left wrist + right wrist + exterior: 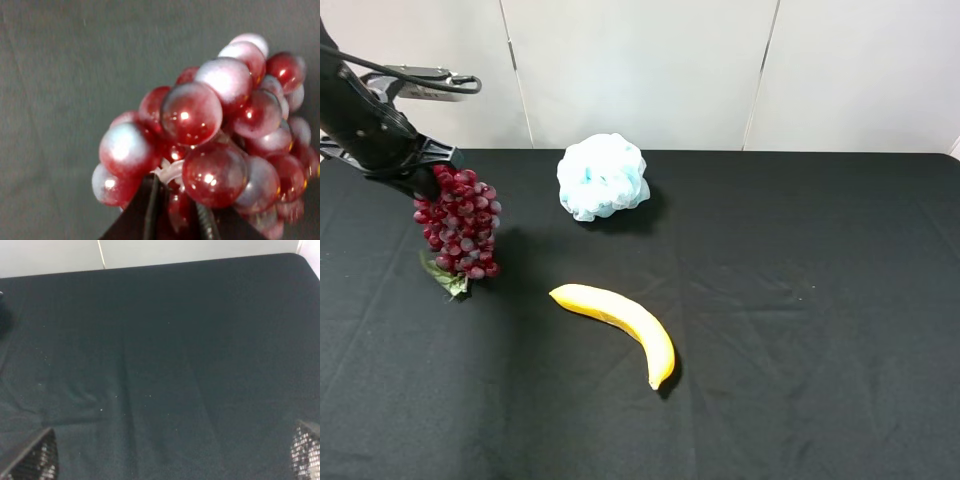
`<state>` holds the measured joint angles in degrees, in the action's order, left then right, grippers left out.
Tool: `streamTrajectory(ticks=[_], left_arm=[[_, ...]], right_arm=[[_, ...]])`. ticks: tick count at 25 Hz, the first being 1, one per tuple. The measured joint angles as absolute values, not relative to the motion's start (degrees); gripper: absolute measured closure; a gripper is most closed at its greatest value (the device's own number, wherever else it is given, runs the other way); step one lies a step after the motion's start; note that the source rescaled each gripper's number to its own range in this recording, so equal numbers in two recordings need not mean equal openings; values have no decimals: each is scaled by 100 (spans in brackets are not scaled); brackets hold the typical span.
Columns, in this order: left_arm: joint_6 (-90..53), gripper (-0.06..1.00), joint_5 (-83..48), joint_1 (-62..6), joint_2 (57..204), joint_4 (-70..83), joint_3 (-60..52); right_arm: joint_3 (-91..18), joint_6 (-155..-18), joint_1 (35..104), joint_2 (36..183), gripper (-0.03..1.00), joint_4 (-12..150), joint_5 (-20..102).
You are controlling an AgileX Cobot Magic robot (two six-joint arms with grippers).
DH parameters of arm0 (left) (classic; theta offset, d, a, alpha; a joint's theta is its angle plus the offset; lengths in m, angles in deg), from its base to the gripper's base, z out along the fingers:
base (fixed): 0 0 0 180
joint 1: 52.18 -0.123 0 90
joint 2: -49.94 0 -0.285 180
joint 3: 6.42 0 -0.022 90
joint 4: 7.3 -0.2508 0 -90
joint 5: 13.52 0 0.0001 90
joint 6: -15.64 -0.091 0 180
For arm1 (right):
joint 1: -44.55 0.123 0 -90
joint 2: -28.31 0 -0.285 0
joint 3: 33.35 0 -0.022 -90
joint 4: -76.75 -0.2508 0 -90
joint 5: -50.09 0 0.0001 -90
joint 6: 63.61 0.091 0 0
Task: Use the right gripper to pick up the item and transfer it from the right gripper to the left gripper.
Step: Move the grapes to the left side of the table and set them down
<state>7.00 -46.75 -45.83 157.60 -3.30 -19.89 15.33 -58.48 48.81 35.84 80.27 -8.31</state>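
Left pincer (428,178): closed on the top of the grapes (460,225), at the upper left of the high view. In the left wrist view the jaws pinch the pale stem among the upper berries (215,135), and the bunch hangs below the grip. A leaf (448,282) marks its lowest end. Whether that end touches the table (800,300) cannot be told.

Right pincer (170,455): wide open and holding nothing. Only its two fingertips (35,460) show, at the lower corners of the right wrist view over bare cloth. It does not appear in the high view.

Assessment: the task's thing is in the receiving pincer alone, so the hand-over looks complete or nearly so. What remains is to set the bunch down and release it.

Recommendations: the grip is on a thin stem, so keep the closing force steady. Avoid any quick swing, since a hanging bunch will sway. To set it down, lower it straight and let the leaf end land first. Keep the right arm clear.

Surface: black cloth with shallow creases and a little lint. A banana (620,315) lies near the centre, and a pale blue puff (603,177) sits above it. Both are well apart from the grapes.

Room: a plain white panelled wall (640,70) runs behind the table.
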Motion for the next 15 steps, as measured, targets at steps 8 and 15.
streamTrajectory(ticks=[8,15], left_arm=[[695,92,-4164,-4583,15895,-311,-1989],[826,8,-4057,-4583,15914,-295,-1989]], right_arm=[[1533,-5848,4881,3584,-3,8027,-831],[1533,-5848,4881,3584,-3,8027,-831]])
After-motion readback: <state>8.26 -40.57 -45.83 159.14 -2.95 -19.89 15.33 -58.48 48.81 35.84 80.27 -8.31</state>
